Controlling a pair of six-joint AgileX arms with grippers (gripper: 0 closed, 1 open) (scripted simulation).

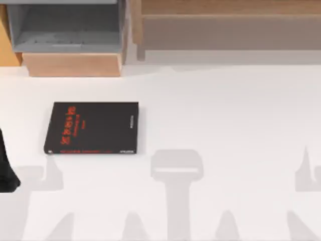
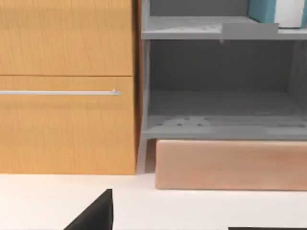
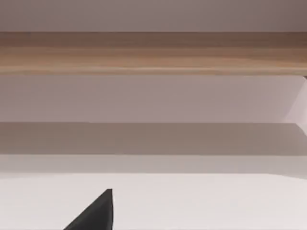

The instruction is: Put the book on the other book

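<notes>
Flat black book with red lettering [image 1: 92, 128] lies on the white surface [image 1: 225, 115], left of centre, cover up: your stacking base. Light blue book with white page edges [image 2: 276, 12] stands on the grey shelf [image 2: 211, 28] of the shelf unit, so fetch it first. Left arm [image 1: 7, 170] sits at the left edge; finger state of either arm: can't tell.

White table [image 1: 225, 115]: plain, matte, crossed by soft grey shadows along its near edge. Grey open shelf unit [image 2: 220, 86]: stood at the table's far left, two tiers seen, on a pale wooden plinth [image 2: 230, 165]. Orange-brown wooden cabinet [image 2: 64, 86]: beside the shelf unit, with a slim metal bar handle [image 2: 60, 92]. Long light-wood rail [image 3: 153, 52]: ran across the far right, before a pale wall [image 3: 153, 14].
</notes>
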